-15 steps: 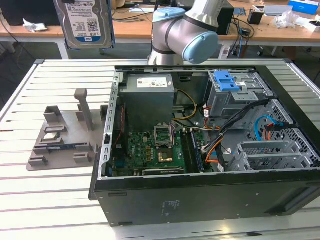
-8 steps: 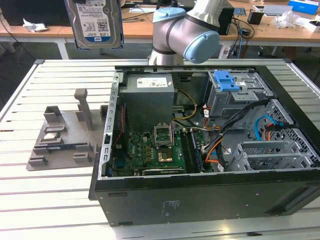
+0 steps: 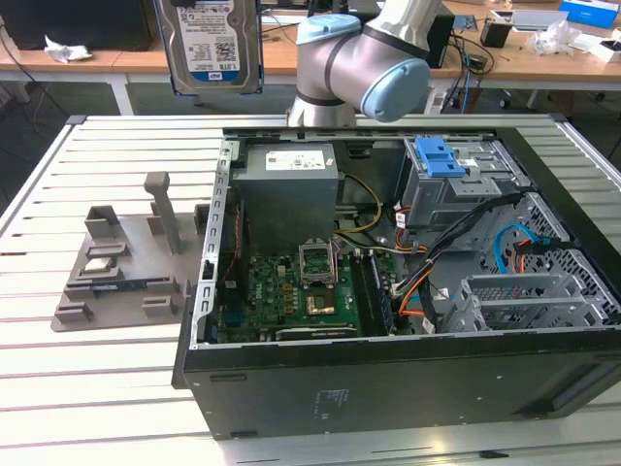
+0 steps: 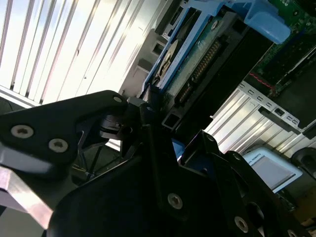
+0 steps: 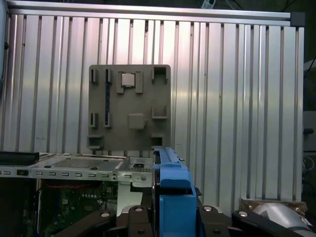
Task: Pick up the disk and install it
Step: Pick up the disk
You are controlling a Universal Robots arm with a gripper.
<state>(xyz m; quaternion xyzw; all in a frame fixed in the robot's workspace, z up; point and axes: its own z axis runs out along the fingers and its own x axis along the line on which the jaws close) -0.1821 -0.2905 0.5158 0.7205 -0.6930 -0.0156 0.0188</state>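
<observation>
The disk (image 3: 213, 44), a silver hard drive with a white-and-blue label in a blue carrier, hangs upright high above the table, over the back-left corner of the open computer case (image 3: 388, 388). In the first wrist view its blue carrier edge (image 5: 170, 197) stands between the black fingers (image 5: 217, 217) of my gripper (image 5: 170, 219), which is shut on it. In the second wrist view the disk (image 4: 197, 64) shows its connector end, clamped by the gripper (image 4: 158, 123).
Inside the case are a grey drive cage with a blue latch (image 3: 439, 155), a power supply (image 3: 288, 180) and a green motherboard (image 3: 291, 291). A grey fixture plate (image 3: 121, 272) lies on the slatted table at the exterior view's left. The arm's elbow (image 3: 359, 68) hangs behind the case.
</observation>
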